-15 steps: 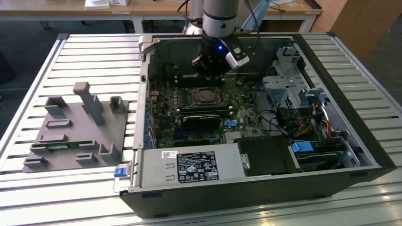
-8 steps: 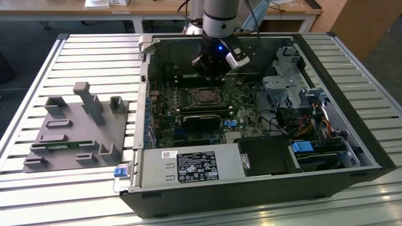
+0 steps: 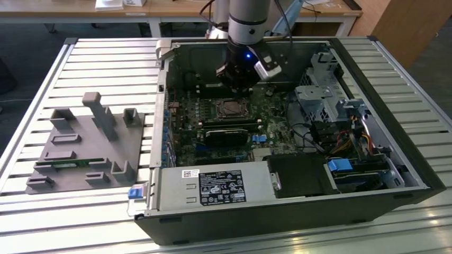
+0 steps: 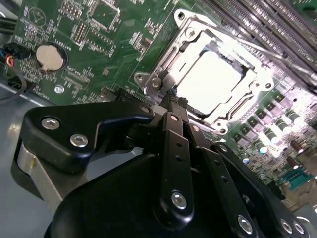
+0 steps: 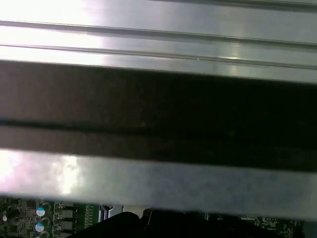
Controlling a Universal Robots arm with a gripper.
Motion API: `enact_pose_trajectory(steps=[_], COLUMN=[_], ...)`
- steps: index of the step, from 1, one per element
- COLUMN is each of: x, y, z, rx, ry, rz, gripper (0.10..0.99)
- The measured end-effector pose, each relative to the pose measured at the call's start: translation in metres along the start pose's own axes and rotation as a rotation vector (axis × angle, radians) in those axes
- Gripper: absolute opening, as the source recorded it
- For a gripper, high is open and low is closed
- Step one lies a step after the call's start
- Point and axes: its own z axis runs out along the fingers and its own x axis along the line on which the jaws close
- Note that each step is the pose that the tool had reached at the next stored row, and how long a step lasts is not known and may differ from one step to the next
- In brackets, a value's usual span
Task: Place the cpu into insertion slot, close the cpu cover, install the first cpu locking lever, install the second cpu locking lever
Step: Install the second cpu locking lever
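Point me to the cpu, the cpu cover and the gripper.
cpu (image 4: 214,82): second wrist view, middle of its bright metal top.
cpu cover (image 4: 189,40): second wrist view, frame edge beside the chip.
gripper (image 4: 173,97): second wrist view, at its tips by the socket corner.

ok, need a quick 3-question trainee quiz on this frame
1. True or false: the cpu cover lies shut over the cpu.
2. The grey fixture sits: A) inside the computer case; B) outside it, on the exterior view's left; C) outside it, on the exterior view's right.
3. In the second wrist view, name the round silvery part on the motherboard.
Key: 1 true; 2 B; 3 coin cell battery.
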Motion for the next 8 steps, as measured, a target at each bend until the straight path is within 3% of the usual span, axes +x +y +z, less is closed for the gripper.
enact_pose_trajectory(steps=[8], x=[0.0006], y=[-0.0113], z=[0.0003], rx=[0.000], ry=[-0.0001], rz=[0.000], gripper=[0.106])
